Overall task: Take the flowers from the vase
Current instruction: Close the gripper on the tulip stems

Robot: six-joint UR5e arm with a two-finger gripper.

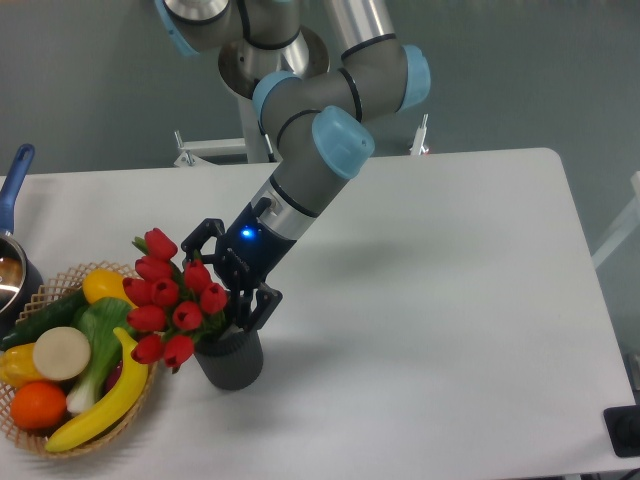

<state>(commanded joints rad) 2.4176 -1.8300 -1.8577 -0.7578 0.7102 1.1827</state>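
Flowers not yet lifted, stems in vase. Hand spread open at vase's 12 o'clock, beside stems. Closing and lifting remain.

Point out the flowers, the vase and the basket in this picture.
flowers (165,295): fixed camera, on a red bud mid-bunch.
vase (233,365): fixed camera, on its dark front wall.
basket (62,277): fixed camera, on the woven back rim.

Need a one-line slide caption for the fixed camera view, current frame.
UR5e gripper, jaws open, reaches into the red tulip flowers at the mouth of the dark ribbed vase.
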